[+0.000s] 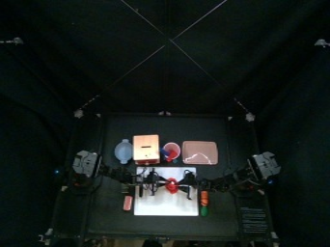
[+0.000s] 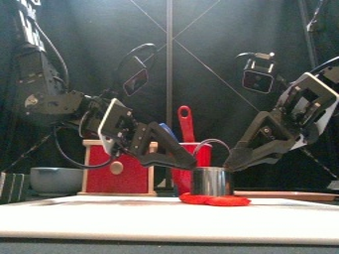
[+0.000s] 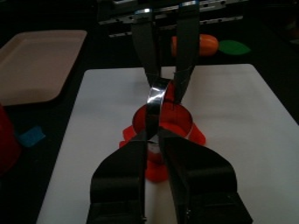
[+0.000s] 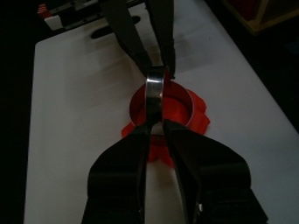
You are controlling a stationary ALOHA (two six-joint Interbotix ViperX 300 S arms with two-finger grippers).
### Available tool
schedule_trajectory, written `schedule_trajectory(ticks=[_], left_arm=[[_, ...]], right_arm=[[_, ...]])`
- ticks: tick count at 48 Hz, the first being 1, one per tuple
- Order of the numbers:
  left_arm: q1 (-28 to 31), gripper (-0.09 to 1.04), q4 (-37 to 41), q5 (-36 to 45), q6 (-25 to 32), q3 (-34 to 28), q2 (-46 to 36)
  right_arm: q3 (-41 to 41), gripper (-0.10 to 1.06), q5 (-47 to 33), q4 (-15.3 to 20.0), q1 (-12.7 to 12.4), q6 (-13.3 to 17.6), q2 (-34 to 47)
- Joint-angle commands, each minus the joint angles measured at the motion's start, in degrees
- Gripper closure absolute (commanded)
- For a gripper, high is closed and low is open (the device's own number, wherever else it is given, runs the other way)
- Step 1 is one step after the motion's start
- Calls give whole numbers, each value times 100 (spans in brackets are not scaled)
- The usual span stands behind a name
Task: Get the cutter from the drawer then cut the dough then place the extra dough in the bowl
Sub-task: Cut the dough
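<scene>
**Top view.** The two arms meet over the white cutting board [image 1: 168, 208]. The left claw [image 1: 157, 182] and the right claw [image 1: 183, 182] face each other, with the red dough [image 1: 169, 187] between their tips. The blue-grey bowl [image 1: 123, 150] and the wooden box [image 1: 146, 147] lie behind the left claw, and the pink tray [image 1: 199, 151] lies behind the right claw. All three are well apart from the work.

**Front view.** The cutter [image 2: 209, 183] is a short, shiny metal ring. It stands upright on the dough, directly below and between the two claw tips. The dough is a flat red slab whose edge spreads out past the ring's foot. The red cup [image 2: 196, 155] stands behind the claws.

**Left wrist view.** The left claw is clenched on the near end of the cutter's handle. The right claw pinches the opposite end. Dough shows both inside and outside the ring.

**Right wrist view.** This view mirrors the other one. The right claw is clamped on the end of the cutter's handle nearest to it, and red dough bulges unevenly around the ring.

**Stage.** The cutter appears to be out of the drawer and the cutting step appears to be in hand. The next move probably calls for an even press straight down. After that comes a clean lift of the cutter, so that the outer scrap of dough can be carried to the bowl beyond the left claw.
</scene>
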Motion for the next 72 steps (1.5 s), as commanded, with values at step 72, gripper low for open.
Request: schedule_trajectory(ticks=[72], left_arm=[[-114,42,-264,545,-9,-176,281]], right_arm=[[-79,39,519,325,-308,88,308]])
